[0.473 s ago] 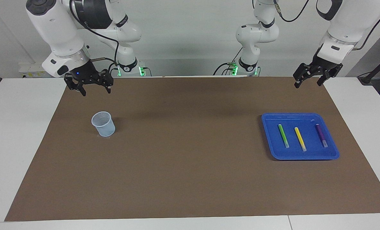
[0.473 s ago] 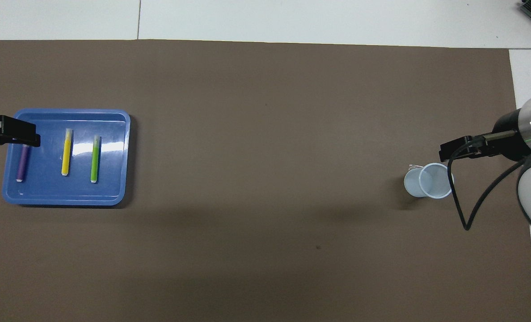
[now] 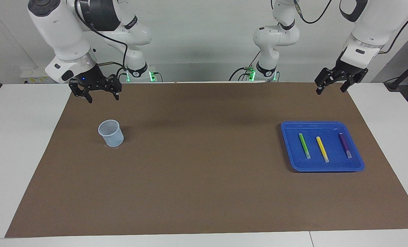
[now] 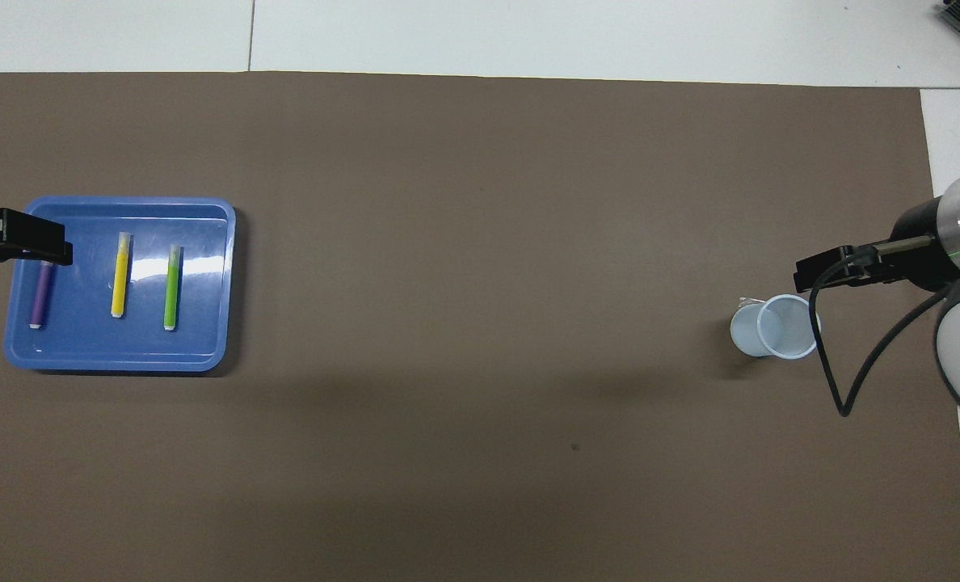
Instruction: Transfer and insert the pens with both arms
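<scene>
- A tabletop [image 3: 25, 144] covered by a brown mat [image 3: 204, 178] is shown, with two white robot arms mounted along one edge.
- A blue tray [image 3: 357, 166] is set on the mat toward the left arm's end of the tabletop.
- Three pens are laid flat in the tray, side by side and apart from each other: the green pen [image 3: 304, 145], the yellow pen [image 3: 322, 149] and the purple pen [image 3: 344, 145]. The spacing is judged to leave room for jaws to close around one pen at a time.
- A pale blue cup [image 3: 111, 133] is stood upright, mouth up, toward the right arm's end, well apart from the tray. It is judged to be the container into which the pens are to be inserted.
- The left gripper [image 3: 331, 90] is held in the air high above the tray, with its jaws released and nothing grasped.
- The right gripper [image 3: 103, 98] is held in the air above the mat, near the cup, jaws likewise released and empty.
- No pen has been lifted yet; each arm is judged to be stationed by the item it will serve.
</scene>
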Action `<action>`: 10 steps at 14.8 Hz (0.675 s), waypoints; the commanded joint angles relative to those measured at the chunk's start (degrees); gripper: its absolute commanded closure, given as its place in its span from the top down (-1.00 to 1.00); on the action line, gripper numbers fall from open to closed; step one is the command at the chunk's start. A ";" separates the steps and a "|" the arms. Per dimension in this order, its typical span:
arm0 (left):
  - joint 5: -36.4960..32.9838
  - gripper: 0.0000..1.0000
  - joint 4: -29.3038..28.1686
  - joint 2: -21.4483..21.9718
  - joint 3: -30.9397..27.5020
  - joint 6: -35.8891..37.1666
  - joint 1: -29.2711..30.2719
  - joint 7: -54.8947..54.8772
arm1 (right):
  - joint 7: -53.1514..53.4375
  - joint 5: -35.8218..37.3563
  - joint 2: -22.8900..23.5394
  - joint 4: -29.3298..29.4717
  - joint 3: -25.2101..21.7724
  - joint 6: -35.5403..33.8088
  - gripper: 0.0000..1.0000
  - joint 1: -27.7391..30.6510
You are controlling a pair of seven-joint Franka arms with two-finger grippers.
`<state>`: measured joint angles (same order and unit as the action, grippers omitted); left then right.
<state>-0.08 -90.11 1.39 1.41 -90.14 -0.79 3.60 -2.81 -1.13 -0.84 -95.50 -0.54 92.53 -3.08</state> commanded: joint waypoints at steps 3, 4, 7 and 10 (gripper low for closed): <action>0.95 1.00 0.46 0.20 0.08 0.67 0.70 -0.35 | -0.10 0.78 -0.66 -0.30 -0.34 -0.07 1.00 -0.08; 0.95 1.00 0.38 0.20 0.00 0.49 0.70 -0.61 | -0.18 0.78 -0.66 -0.30 -0.34 -0.07 1.00 0.18; 0.87 1.00 0.29 0.20 -0.09 0.41 0.62 -0.70 | -0.01 0.69 -0.66 -0.39 -0.34 -0.15 1.00 0.27; 0.87 1.00 0.29 0.28 -0.09 0.40 0.62 -0.17 | -0.18 0.69 -0.74 -0.48 -0.34 -0.15 1.00 0.62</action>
<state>-0.08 -90.11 1.39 1.32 -90.16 -0.56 3.56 -2.81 -1.13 -0.84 -95.50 -0.74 92.53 -2.76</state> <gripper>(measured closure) 0.000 0.000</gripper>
